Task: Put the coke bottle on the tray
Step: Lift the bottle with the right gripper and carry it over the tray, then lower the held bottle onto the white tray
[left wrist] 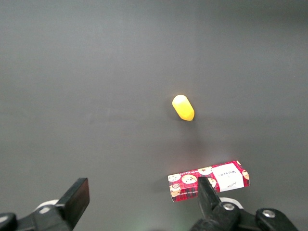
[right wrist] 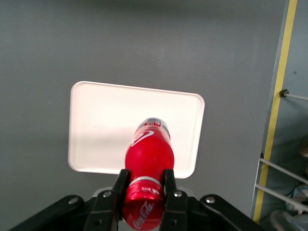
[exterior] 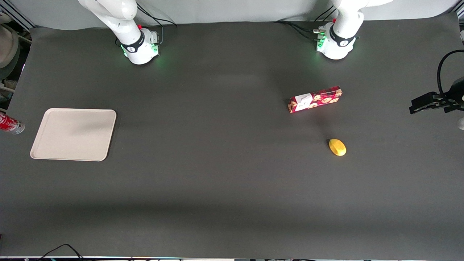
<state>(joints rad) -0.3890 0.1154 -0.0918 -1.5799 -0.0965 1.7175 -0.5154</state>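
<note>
The coke bottle (right wrist: 148, 166) is held by the gripper (right wrist: 147, 190), whose two fingers (right wrist: 118, 185) are closed against the narrow neck just by the red cap, with the body hanging toward the tray (right wrist: 96, 125) below. In the front view the coke bottle (exterior: 10, 123) is seen at the very edge of the picture, just beside the tray (exterior: 72, 152) on the side away from the cookie box (exterior: 315, 99) and the yellow object (exterior: 337, 147). The bottle is judged to be small, light and rigid, but smooth and rounded, so slipping or swinging in the grip is possible; the neck, where the shoulder widens beneath the fingers, is considered the securest place for a hold
</note>
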